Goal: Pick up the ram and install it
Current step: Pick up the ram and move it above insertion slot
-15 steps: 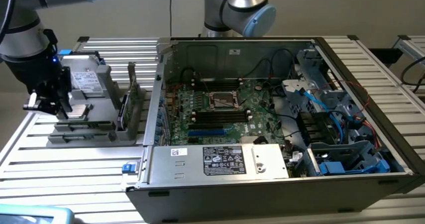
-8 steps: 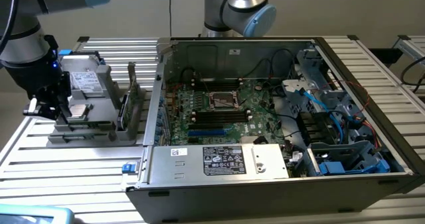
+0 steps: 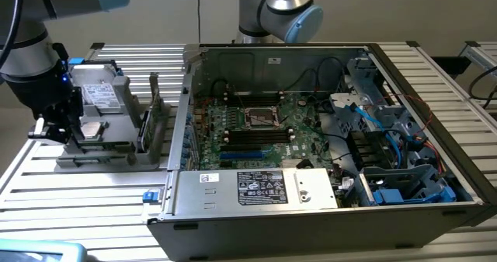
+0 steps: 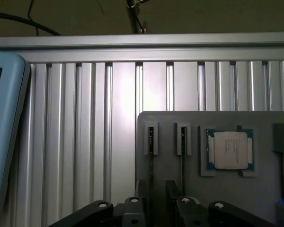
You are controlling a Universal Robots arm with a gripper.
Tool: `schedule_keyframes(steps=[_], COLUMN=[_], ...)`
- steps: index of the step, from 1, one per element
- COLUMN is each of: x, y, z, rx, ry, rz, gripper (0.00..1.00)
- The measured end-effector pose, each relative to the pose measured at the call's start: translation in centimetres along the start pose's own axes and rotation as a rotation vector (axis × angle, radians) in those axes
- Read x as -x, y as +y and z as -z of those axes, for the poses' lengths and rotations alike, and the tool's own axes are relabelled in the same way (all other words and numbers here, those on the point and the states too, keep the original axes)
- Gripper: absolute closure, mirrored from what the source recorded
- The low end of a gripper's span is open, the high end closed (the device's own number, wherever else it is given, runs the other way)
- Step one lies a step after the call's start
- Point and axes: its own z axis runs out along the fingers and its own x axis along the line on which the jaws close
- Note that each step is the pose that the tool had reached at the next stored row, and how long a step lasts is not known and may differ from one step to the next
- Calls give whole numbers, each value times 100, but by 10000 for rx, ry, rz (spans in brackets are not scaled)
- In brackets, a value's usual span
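Note:
In the wrist view two thin sticks stand edge-on in slots of a grey fixture [image 4: 260, 189]. The ram [image 4: 151, 158] is the one that runs down between my gripper's [image 4: 157, 196] black fingers [image 4: 173, 189]. The jaws stand open around it, with a gap on one side of the stick; whether a pad touches it I cannot tell. The other stick [image 4: 182, 163] stands just outside the fingers. In the exterior view my gripper [image 3: 54, 131] hangs low over the fixture [image 3: 101, 154] at the exterior view's left, beside the open computer case [image 3: 233, 209].
A processor chip [image 4: 229, 150] lies on the fixture past the sticks. A pale blue tablet [image 4: 4, 142] lies on the slatted aluminium table [image 4: 85, 142]. Inside the case, the green motherboard [image 3: 299, 119] has black slots [image 3: 256, 135] and a blue one [image 3: 244, 154]. Cables and drive bays fill the case's right side.

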Motion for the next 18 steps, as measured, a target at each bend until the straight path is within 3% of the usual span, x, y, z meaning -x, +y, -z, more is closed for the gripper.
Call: schedule_keyframes(steps=[2,3,16,18], x=[-4,-5,-2,-1], y=[-1,-1,-31,-44], z=[-5,-5,-53,-72], rx=[-9,-9,-17,-65], ry=[125,138,149,150], rz=[-4,-3,0,26], gripper=[69,69,69,69])
